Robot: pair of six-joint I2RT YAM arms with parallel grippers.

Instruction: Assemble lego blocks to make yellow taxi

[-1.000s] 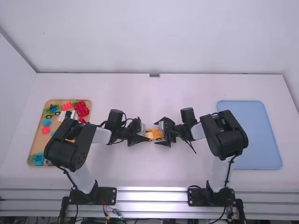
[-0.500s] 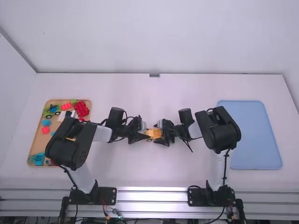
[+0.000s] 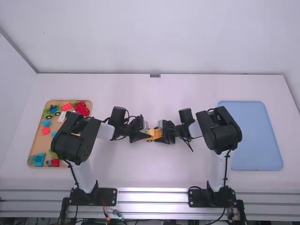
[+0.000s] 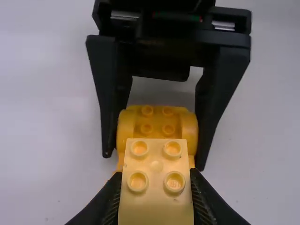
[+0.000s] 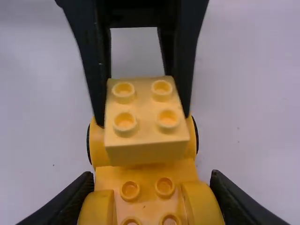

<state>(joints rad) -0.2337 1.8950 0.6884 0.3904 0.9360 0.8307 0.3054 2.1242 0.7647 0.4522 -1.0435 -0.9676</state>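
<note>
The left gripper [image 4: 155, 185] clamps the pale block [image 5: 146, 104], the right gripper [image 5: 152, 180] grasps the yellow car base [image 5: 147, 176]; align studs, then press squarely.

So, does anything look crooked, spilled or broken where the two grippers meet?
Nothing stands out. The left gripper holds the pale yellow four-stud plastic block; the right gripper, the darker yellow wheeled plastic body. Whether the block is fully seated, I cannot tell.

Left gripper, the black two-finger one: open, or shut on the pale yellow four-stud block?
Shut on it. The left gripper has one finger against each side of the pale yellow block.
</note>
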